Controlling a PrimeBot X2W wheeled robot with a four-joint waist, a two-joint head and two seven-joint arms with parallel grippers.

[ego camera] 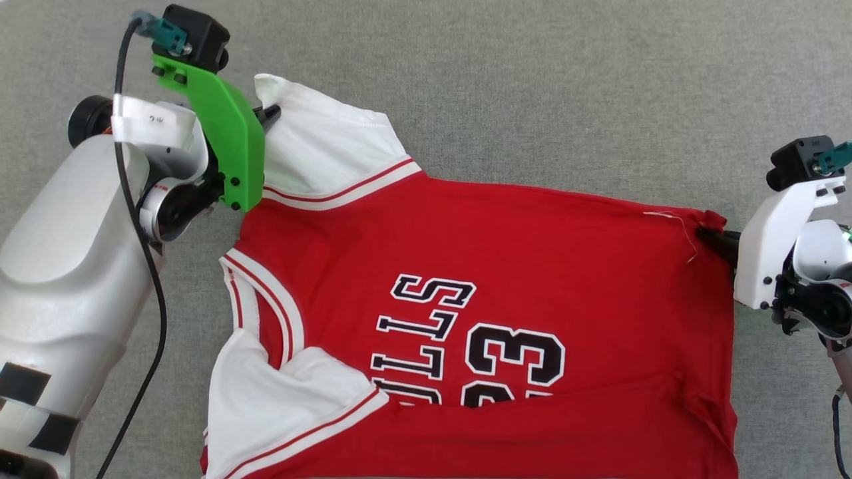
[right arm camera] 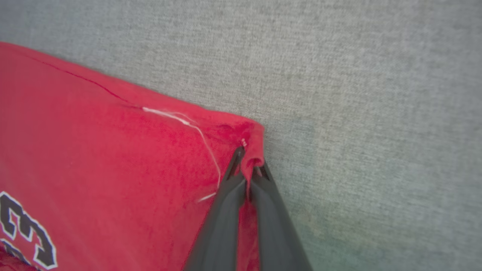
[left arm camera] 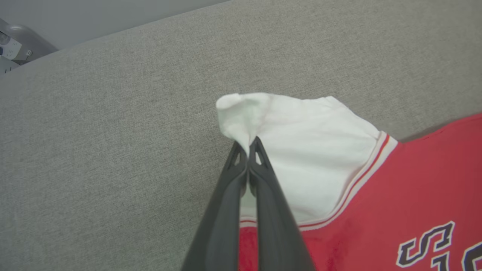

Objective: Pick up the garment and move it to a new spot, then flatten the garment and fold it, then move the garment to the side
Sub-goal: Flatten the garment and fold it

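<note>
The garment (ego camera: 506, 253) lies face-up on the grey surface (ego camera: 532, 80), drawn out sideways between the two arms, with its black "BULLS 23" print (ego camera: 466, 346) as the handiest marker. Beyond the print on the collar side, the left gripper (left arm camera: 248, 145) is clenched on the very tip of the far white sleeve (left arm camera: 301, 150), with only a small nub of cloth poking past the fingers. At the opposite end from the print, the right gripper (right arm camera: 250, 165) is clamped on the red hem corner (right arm camera: 248, 130), again by a thin pinch. The likeliest failure, as I judge it, is slippage: either bite is shallow, so a firm outward tug to flatten the cloth could pull a corner free and let that end collapse. A loose white thread (right arm camera: 196, 128) hangs just beside the hem corner and could catch on a finger at release. On the near side of the print, the other sleeve (ego camera: 279, 399) is rumpled and a red fold (ego camera: 532, 426) covers the bottom of the lettering. Pulling only from the far corners may leave these creases in, or skew the shirt.
</note>
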